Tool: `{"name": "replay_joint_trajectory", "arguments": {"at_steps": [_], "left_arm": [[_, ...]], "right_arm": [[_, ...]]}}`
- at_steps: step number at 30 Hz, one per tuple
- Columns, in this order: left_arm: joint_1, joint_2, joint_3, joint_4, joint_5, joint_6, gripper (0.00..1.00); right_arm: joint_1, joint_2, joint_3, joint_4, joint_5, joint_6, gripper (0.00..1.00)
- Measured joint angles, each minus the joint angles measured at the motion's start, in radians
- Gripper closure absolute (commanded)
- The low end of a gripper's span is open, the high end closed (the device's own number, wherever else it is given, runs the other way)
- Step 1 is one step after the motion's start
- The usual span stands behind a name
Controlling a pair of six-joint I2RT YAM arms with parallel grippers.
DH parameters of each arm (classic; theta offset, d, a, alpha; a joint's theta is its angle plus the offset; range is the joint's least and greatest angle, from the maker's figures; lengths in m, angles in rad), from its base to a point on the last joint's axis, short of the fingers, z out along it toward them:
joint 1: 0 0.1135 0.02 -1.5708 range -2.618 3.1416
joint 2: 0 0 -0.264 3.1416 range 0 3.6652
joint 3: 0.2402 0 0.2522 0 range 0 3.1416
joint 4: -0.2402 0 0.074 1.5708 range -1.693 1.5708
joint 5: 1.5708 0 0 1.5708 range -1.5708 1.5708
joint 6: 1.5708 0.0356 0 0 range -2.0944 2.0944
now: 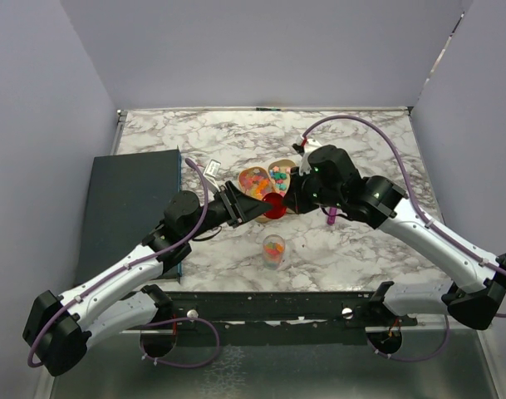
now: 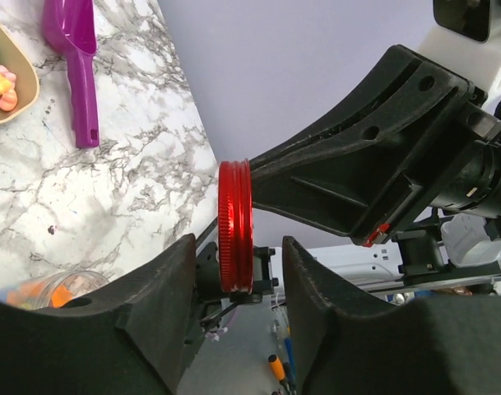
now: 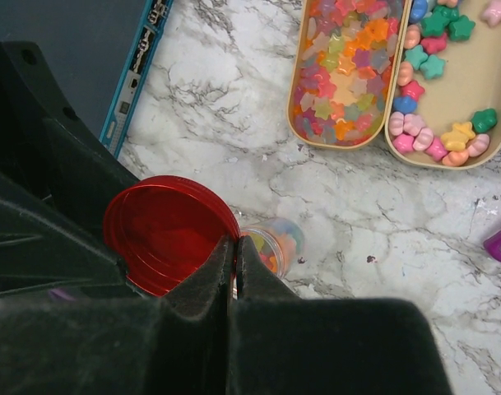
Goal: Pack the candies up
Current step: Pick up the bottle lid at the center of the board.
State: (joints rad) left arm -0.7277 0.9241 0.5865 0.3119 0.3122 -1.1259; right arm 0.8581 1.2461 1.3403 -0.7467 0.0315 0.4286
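The candies fill two tan trays (image 1: 257, 181) (image 3: 345, 70) at the table's middle, and more sit in a small clear jar (image 1: 273, 249) (image 3: 275, 243) nearer the arms. My right gripper (image 1: 287, 199) (image 3: 236, 247) is shut on the rim of a shiny red lid (image 3: 164, 234), holding it in the air above the jar. In the left wrist view the lid (image 2: 235, 214) shows edge-on between my left gripper's (image 2: 238, 271) fingers. They stand apart on either side of it, with a gap on the right side. The left gripper (image 1: 265, 205) meets the lid from the left.
A purple scoop (image 1: 331, 218) (image 2: 73, 49) lies on the marble right of the trays. A dark mat with a blue edge (image 1: 128, 199) (image 3: 69, 49) covers the table's left part. Grey walls stand around the table.
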Motion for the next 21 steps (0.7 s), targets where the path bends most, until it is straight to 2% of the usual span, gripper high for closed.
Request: {"name": "replay_joint_trajectory", "arguments": {"at_steps": [3,8,10,11,14,15,17,19,21], "left_arm": [[0.0,0.0,0.0,0.001,0.0,-0.002,0.62],[0.0,0.0,0.0,0.002,0.0,-0.004,0.77],[0.0,0.0,0.0,0.002,0.0,-0.005,0.94],[0.0,0.0,0.0,0.001,0.0,-0.008,1.0],[0.001,0.0,-0.001,0.001,-0.002,-0.005,1.0],[0.001,0.0,-0.001,0.0,-0.002,-0.01,1.0],[0.001,0.0,-0.002,0.0,-0.003,-0.01,1.0],[0.001,0.0,-0.002,0.0,-0.003,-0.011,1.0],[0.001,0.001,-0.002,0.001,-0.003,-0.014,1.0]], "right_arm": [[0.001,0.002,0.0,-0.003,0.0,0.0,0.99],[0.005,0.004,0.0,-0.004,0.002,0.0,1.0],[0.006,0.004,0.0,-0.004,0.005,0.0,0.99],[0.006,0.004,0.0,-0.004,0.005,0.0,0.99],[0.007,0.004,0.0,-0.003,0.007,0.001,0.99],[0.007,0.004,0.0,-0.004,0.008,0.0,0.96],[0.007,0.003,0.0,-0.004,0.008,0.0,0.78],[0.007,-0.001,0.0,-0.003,0.008,-0.005,0.65],[0.007,-0.015,-0.006,0.001,0.008,-0.024,0.59]]}}
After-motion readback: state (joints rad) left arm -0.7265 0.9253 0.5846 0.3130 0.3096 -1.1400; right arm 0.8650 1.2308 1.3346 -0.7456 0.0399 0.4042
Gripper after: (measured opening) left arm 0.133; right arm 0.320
